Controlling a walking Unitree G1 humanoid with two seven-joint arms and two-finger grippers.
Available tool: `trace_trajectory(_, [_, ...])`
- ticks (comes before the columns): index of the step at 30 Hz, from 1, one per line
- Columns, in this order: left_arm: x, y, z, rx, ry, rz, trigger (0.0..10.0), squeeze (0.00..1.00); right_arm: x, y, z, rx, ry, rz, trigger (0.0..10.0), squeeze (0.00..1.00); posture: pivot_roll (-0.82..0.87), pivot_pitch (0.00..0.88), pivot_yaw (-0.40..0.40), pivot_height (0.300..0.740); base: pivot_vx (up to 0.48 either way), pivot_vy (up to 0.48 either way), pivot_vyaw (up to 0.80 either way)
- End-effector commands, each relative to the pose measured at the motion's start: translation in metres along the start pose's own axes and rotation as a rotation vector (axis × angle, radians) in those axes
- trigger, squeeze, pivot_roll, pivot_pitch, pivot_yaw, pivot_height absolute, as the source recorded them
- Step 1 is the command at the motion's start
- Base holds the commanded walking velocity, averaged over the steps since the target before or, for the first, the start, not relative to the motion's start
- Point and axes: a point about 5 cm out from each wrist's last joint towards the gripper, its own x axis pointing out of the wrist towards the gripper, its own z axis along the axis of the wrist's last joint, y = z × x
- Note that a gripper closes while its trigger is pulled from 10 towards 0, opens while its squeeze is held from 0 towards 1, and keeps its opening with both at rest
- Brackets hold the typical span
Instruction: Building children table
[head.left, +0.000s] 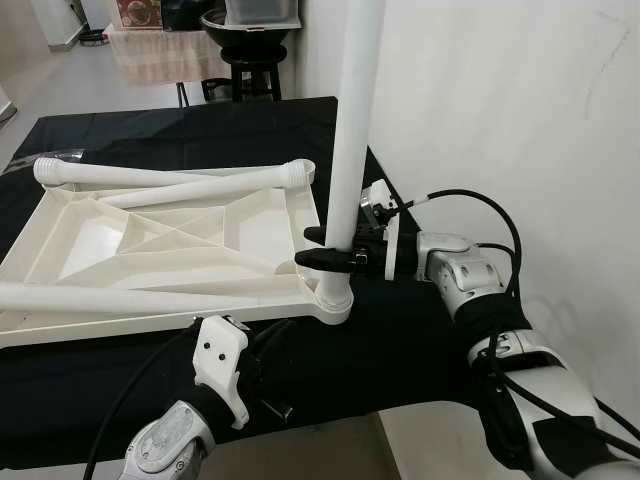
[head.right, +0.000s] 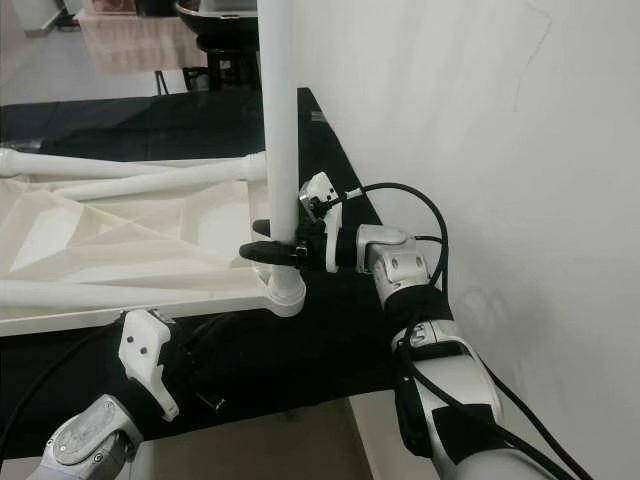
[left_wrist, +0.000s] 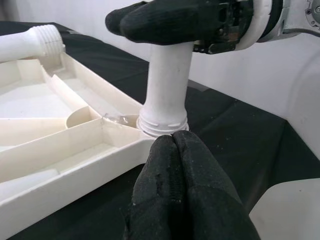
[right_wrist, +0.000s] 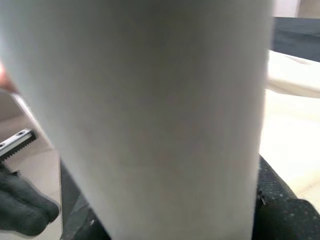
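Table leg (head.left: 352, 130) in right pincer (head.left: 325, 247)

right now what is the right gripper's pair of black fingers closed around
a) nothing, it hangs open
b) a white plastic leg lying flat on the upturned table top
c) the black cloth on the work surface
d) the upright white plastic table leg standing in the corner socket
d: the right gripper clamps the upright white plastic table leg just above the corner socket of the upturned white table top.

Silver arms (head.left: 470, 280) (black cables), black-fingered pincers
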Motion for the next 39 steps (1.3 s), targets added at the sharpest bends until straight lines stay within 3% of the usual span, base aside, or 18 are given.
trace_trajectory(1, [-0.001, -0.001, -0.001, -0.010, 0.003, 0.002, 10.0, 0.00, 0.002, 0.001, -0.004, 0.027, 0.012, 0.027, 0.0, 0.00, 0.02, 0.053, -0.057, 0.740, 0.000, 0.000, 0.00])
trace_trajectory(8, [-0.002, -0.002, -0.003, -0.012, 0.007, 0.000, 10.0, 0.00, -0.010, -0.008, -0.011, -0.008, 0.002, -0.093, 0.0, 0.00, 0.02, 0.050, -0.063, 0.740, 0.000, 0.000, 0.00])
trace_trajectory(10, [-0.003, -0.001, -0.004, -0.012, 0.010, 0.001, 10.0, 0.00, -0.012, -0.011, -0.019, 0.010, -0.019, -0.328, 0.0, 0.00, 0.02, 0.047, -0.076, 0.740, 0.000, 0.000, 0.00])
trace_trajectory(12, [-0.004, 0.001, -0.004, -0.012, 0.011, 0.004, 10.0, 0.00, -0.003, -0.003, -0.039, 0.109, -0.060, -0.806, 0.0, 0.00, 0.00, 0.061, -0.059, 0.740, 0.000, 0.000, 0.00])
trace_trajectory(14, [-0.004, 0.001, -0.004, -0.012, 0.011, 0.004, 10.0, 0.00, -0.003, -0.003, -0.039, 0.109, -0.060, -0.806, 0.0, 0.00, 0.00, 0.061, -0.059, 0.740, 0.000, 0.000, 0.00])
trace_trajectory(15, [-0.004, 0.001, -0.004, -0.014, 0.011, 0.001, 10.0, 0.00, 0.010, 0.020, -0.051, 0.146, -0.058, -0.810, 0.0, 0.00, 0.01, 0.067, -0.061, 0.740, 0.000, 0.000, 0.00])
trace_trajectory(16, [-0.005, 0.001, -0.004, -0.015, 0.012, 0.000, 10.0, 0.00, 0.020, 0.032, -0.046, 0.104, -0.061, -0.755, 0.0, 0.00, -0.01, 0.053, -0.049, 0.740, 0.000, 0.000, 0.00])
trace_trajectory(18, [-0.005, 0.001, -0.004, -0.016, 0.013, -0.002, 10.0, 0.00, 0.027, 0.040, -0.042, 0.062, -0.061, -0.679, 0.0, 0.00, -0.01, 0.052, -0.048, 0.740, 0.000, 0.000, 0.00])
trace_trajectory(24, [-0.003, 0.001, -0.004, -0.016, 0.008, 0.008, 10.0, 0.00, 0.032, 0.035, -0.044, 0.025, -0.027, -0.618, 0.0, 0.00, 0.01, 0.056, -0.067, 0.740, 0.000, 0.000, 0.00])
trace_trajectory(25, [-0.003, 0.001, -0.004, -0.017, 0.004, 0.018, 10.0, 0.00, 0.033, 0.034, -0.044, 0.021, -0.024, -0.619, 10.0, 0.00, 0.01, 0.055, -0.069, 0.740, 0.000, 0.000, 0.00])
trace_trajectory(28, [-0.003, 0.002, -0.004, -0.017, 0.002, 0.025, 10.0, 0.00, 0.035, 0.034, -0.041, 0.016, -0.035, -0.604, 10.0, 0.00, 0.01, 0.054, -0.066, 0.740, 0.000, 0.000, 0.00])
trace_trajectory(29, [-0.003, 0.002, -0.004, -0.017, 0.003, 0.018, 10.0, 0.00, 0.036, 0.038, -0.038, 0.007, -0.036, -0.587, 10.0, 0.27, 0.00, 0.054, -0.060, 0.740, 0.000, 0.000, 0.00])
trace_trajectory(30, [-0.003, 0.001, -0.003, -0.017, 0.004, 0.011, 10.0, 0.00, 0.037, 0.043, -0.034, 0.001, -0.038, -0.540, 10.0, 1.00, 0.00, 0.054, -0.059, 0.740, 0.000, 0.000, 0.00])
trace_trajectory(32, [-0.002, 0.001, -0.003, -0.017, 0.004, 0.006, 10.0, 0.00, 0.037, 0.046, -0.030, -0.012, -0.043, -0.496, 10.0, 1.00, 0.00, 0.054, -0.059, 0.740, 0.000, 0.000, 0.00])
trace_trajectory(35, [0.000, 0.001, -0.002, -0.018, 0.000, 0.002, 10.0, 0.00, 0.033, 0.047, -0.015, -0.118, -0.033, -0.260, 10.0, 1.00, 0.00, 0.049, -0.054, 0.740, 0.000, 0.000, 0.00])
trace_trajectory(37, [0.001, 0.001, -0.001, -0.018, -0.001, 0.003, 10.0, 0.00, 0.032, 0.046, -0.012, -0.136, -0.028, -0.219, 10.0, 1.00, 0.00, 0.049, -0.054, 0.740, 0.000, 0.000, 0.00])
trace_trajectory(38, [0.001, 0.001, -0.001, -0.018, -0.001, 0.004, 10.0, 0.00, 0.031, 0.043, -0.008, -0.126, -0.040, -0.155, 10.0, 0.00, 0.00, 0.049, -0.054, 0.740, 0.000, 0.000, 0.00])
trace_trajectory(39, [0.001, 0.001, -0.001, -0.018, -0.002, 0.004, 10.0, 0.00, 0.031, 0.040, -0.005, -0.117, -0.053, -0.113, 10.0, 0.00, 0.00, 0.049, -0.054, 0.740, 0.000, 0.000, 0.00])
